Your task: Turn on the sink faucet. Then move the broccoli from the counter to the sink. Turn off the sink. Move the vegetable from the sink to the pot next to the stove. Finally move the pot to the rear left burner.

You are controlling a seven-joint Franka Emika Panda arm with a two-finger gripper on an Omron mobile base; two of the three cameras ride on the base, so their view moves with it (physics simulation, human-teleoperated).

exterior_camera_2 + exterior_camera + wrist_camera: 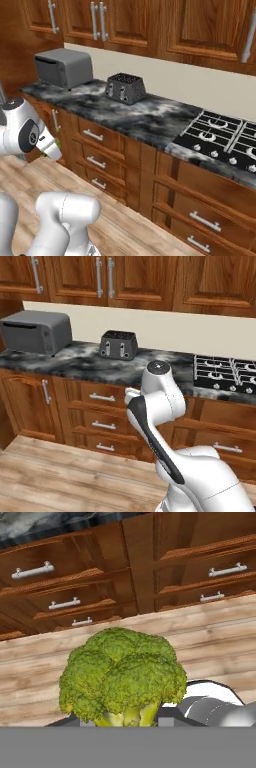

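The broccoli (122,674) sits at the bottom of the hand view, directly at the tool (125,724), stalk down between the finger positions and green head spreading above them; the tool is clenched on the broccoli, and the fingertips themselves are visible below the floret. A small patch of green (58,143) is also visible in the right base view, just behind the white arm (22,131) and in front of the cabinet fronts, low over the wooden floor (220,642). In the left base view the arm (155,406) rises from the lower right and stands in front of the drawers. Beyond the broccoli, the hand view shows floor planks, then brown drawers (65,587) with pale bar handles. Above the cabinets lies the marbled tabletop (85,363). On it a dark toaster (119,344) stands near the back wall, and a grey toaster oven (37,331) stands farther to the left, well apart from the toaster. The stove (220,137) is set into the tabletop at the right, its pale grates and a row of small knobs visible. Wooden wall cabinets (135,278) hang above the pale backsplash.
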